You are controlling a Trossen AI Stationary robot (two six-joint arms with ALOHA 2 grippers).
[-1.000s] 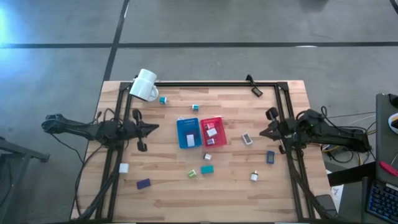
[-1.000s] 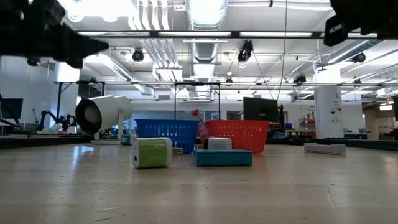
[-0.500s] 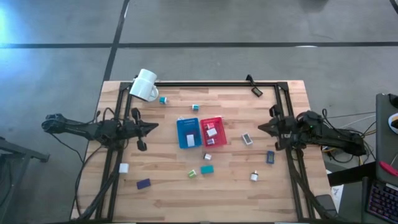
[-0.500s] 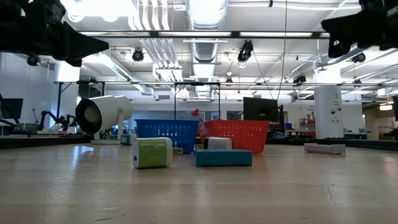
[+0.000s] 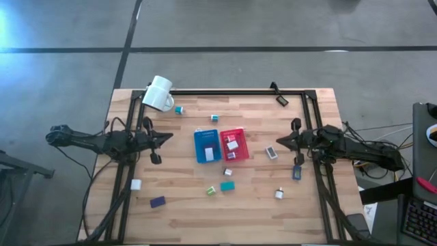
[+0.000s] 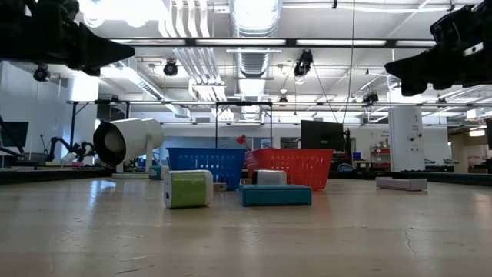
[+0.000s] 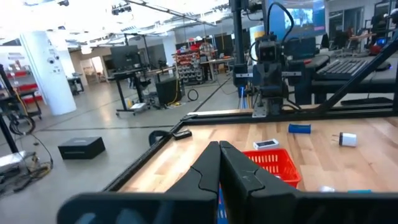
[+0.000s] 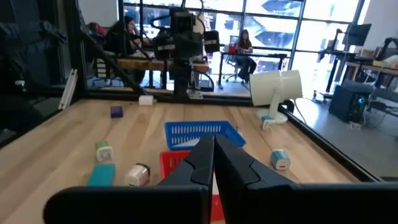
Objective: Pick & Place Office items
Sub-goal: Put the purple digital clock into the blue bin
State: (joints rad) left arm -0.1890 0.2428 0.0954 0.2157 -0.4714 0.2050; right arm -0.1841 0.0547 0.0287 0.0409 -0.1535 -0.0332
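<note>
Though tiny: multicolour office items (image 5: 227, 185)

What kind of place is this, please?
Probably a robotics lab or open workshop. Bare ceiling ducts hang overhead, workbenches with monitors stand on a concrete floor, and people sit at desks beyond the wooden table.

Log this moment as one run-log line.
phase: approach | left gripper: shut, empty, left of blue tray | right gripper: shut, empty, beside red tray
</note>
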